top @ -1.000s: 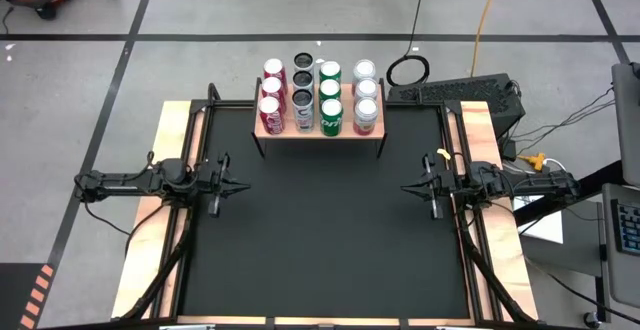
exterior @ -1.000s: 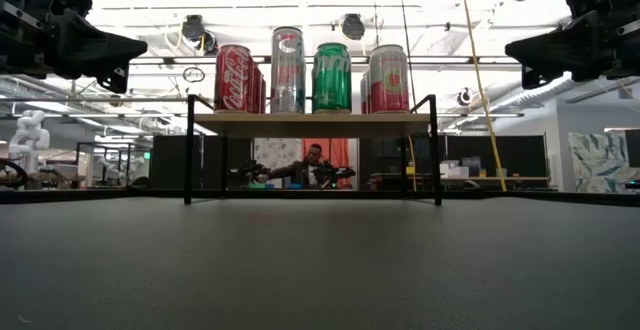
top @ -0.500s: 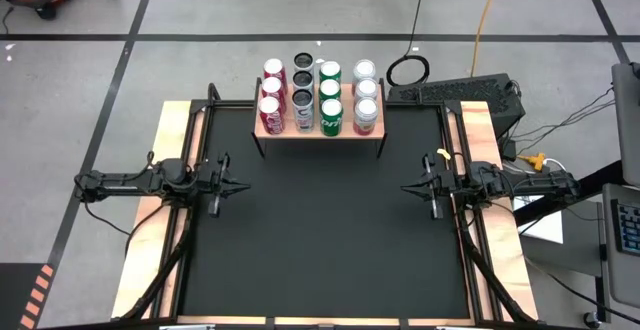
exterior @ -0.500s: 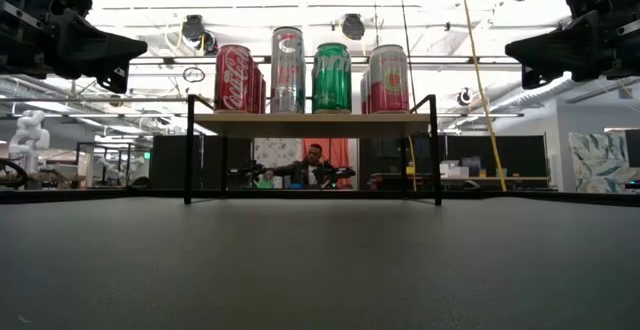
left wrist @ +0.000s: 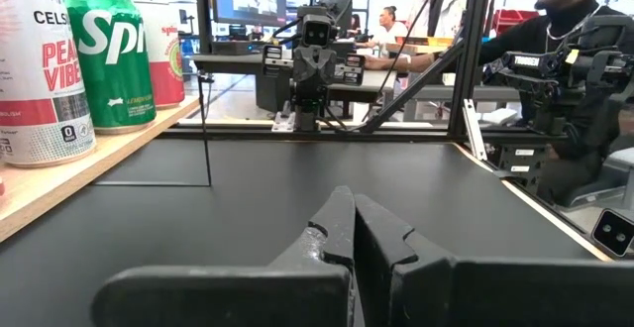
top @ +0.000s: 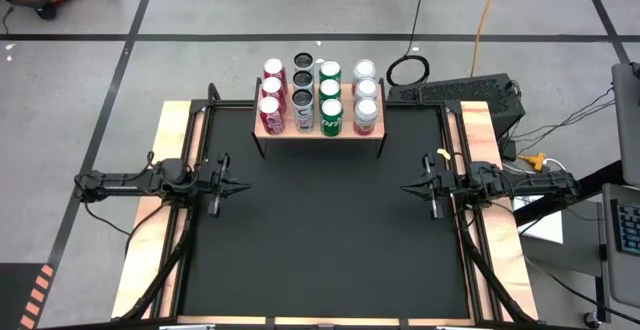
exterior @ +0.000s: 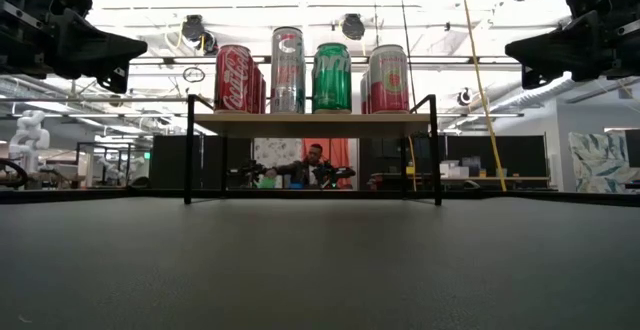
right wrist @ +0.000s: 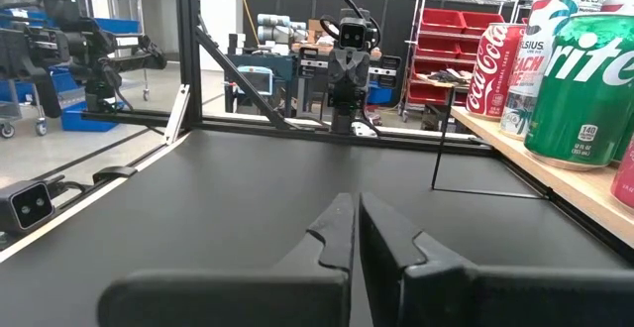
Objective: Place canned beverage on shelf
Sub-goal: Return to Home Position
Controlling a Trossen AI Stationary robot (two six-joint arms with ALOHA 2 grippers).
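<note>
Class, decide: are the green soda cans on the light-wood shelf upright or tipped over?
Upright: the green soda cans show round tops from above, and one stands vertical in the low view.

Red cans (exterior: 233, 78), green cans (exterior: 332, 77), light-wood shelf (exterior: 310, 123)

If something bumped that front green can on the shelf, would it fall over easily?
Probably tippy: the green can is tall and narrow, upright near the front edge of the shelf. Once down, its round body would likely roll. The neighbouring cans might steady it.

Dark tapered left claw (top: 244, 186), matching right claw (top: 405, 187)
</note>
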